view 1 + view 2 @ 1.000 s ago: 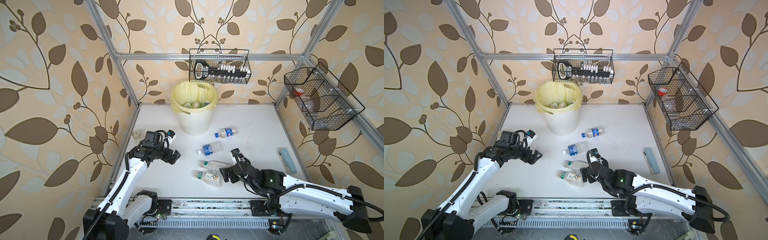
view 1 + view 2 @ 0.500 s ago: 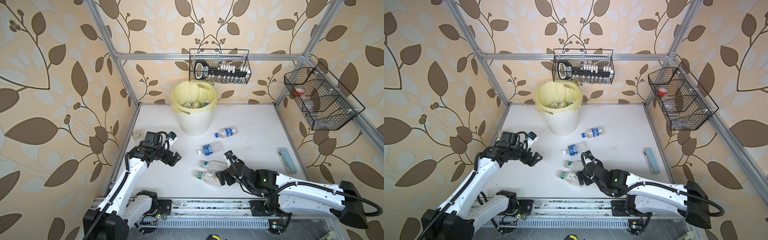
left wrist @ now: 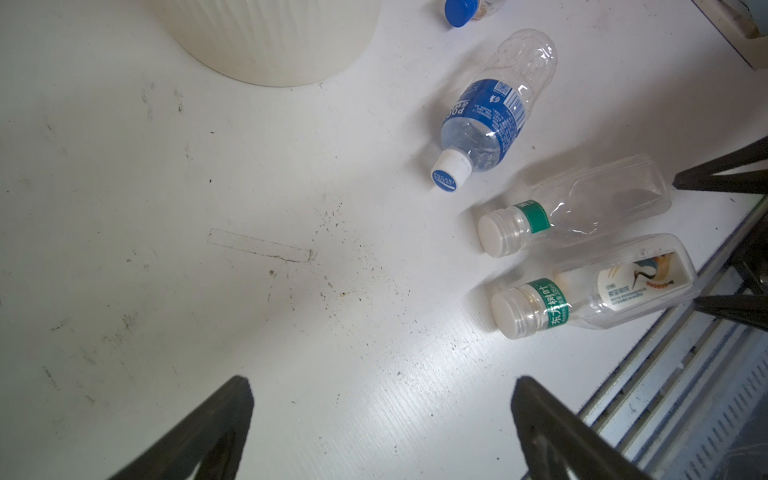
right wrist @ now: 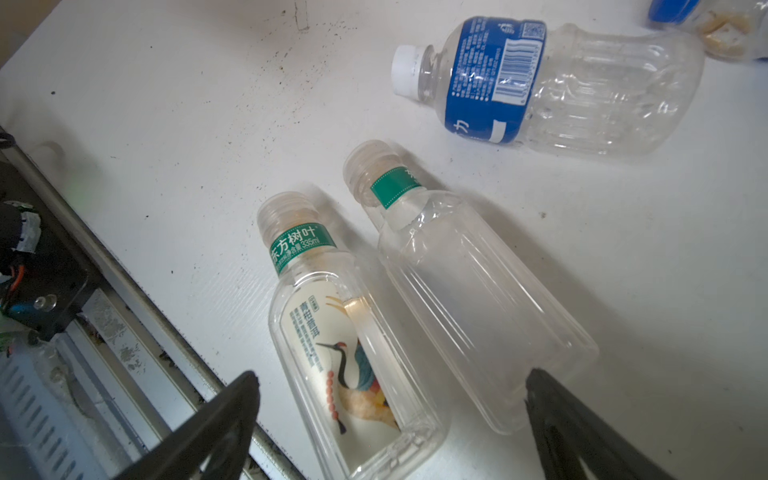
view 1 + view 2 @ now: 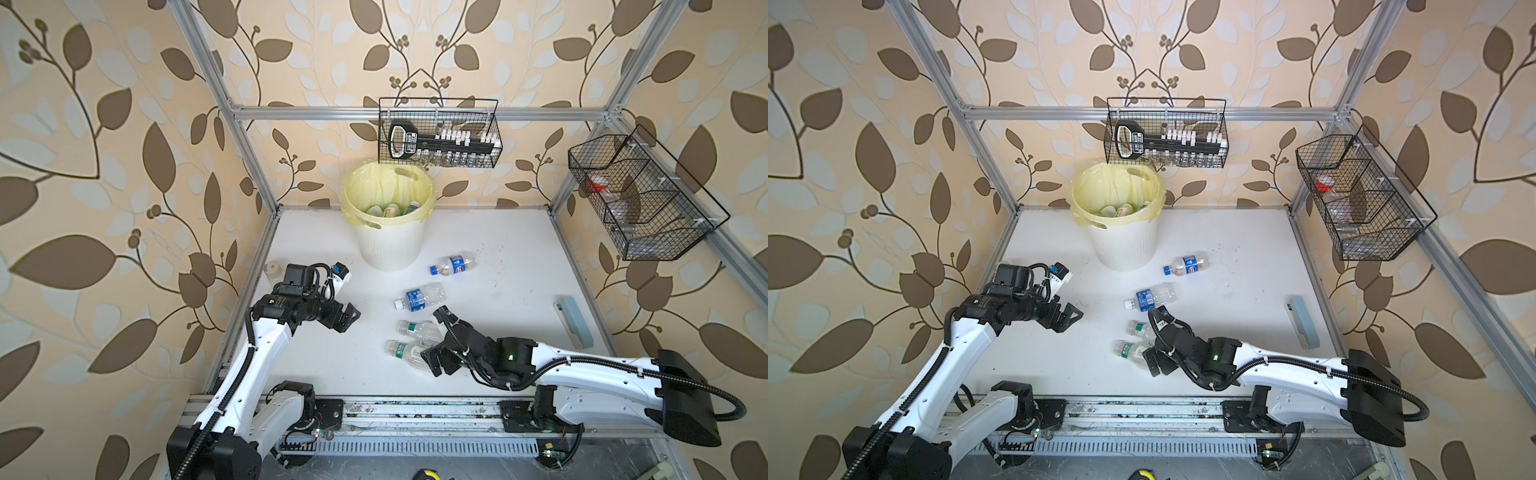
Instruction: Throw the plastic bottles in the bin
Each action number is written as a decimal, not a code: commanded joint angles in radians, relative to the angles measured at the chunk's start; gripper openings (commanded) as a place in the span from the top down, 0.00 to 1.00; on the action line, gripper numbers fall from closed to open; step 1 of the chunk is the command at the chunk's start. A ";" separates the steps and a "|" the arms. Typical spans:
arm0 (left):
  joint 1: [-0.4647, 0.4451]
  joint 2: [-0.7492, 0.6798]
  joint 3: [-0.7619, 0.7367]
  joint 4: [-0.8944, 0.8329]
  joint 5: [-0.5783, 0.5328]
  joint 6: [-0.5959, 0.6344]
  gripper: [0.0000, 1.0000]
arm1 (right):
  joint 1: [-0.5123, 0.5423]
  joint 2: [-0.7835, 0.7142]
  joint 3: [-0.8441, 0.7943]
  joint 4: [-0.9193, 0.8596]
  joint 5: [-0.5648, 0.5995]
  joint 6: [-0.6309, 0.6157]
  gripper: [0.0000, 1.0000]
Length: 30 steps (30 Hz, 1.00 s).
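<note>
Bin [image 5: 390, 249]: a few bottles [image 5: 390, 210] inside.
Table [image 5: 519, 257]: four bottles [image 5: 420, 297] left.
Left gripper [image 5: 350, 320], right gripper [image 5: 430, 361]: wide open — holding nothing.

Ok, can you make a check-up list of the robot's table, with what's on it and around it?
Surface: white table, scuffed and speckled.
Job's things: lying down are the blue-cap bottle, blue-label bottle, plain green-band bottle and crane-label bottle. The bin stands at the back, with binned bottles inside.
Clutter: white jar at the left edge, pale blue case at the right edge.
Grippers: left gripper open, empty, over bare table. Right gripper open, tips either side of both green-band bottles' bases, gripping nothing.
Cables: black hose along each arm, no snag seen.
Surroundings: back wire basket, side wire basket, metal frame, leaf wallpaper.
</note>
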 commanded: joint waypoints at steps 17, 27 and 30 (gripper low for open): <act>0.042 -0.003 0.006 -0.028 0.055 0.020 0.01 | 0.028 0.102 -0.002 0.100 -0.062 -0.014 0.00; 0.059 -0.003 0.013 -0.037 0.072 0.020 0.01 | 0.048 0.158 0.002 0.121 -0.086 -0.010 0.00; 0.066 -0.001 0.010 -0.037 0.073 0.020 0.01 | 0.051 0.176 0.002 0.123 -0.083 -0.011 0.01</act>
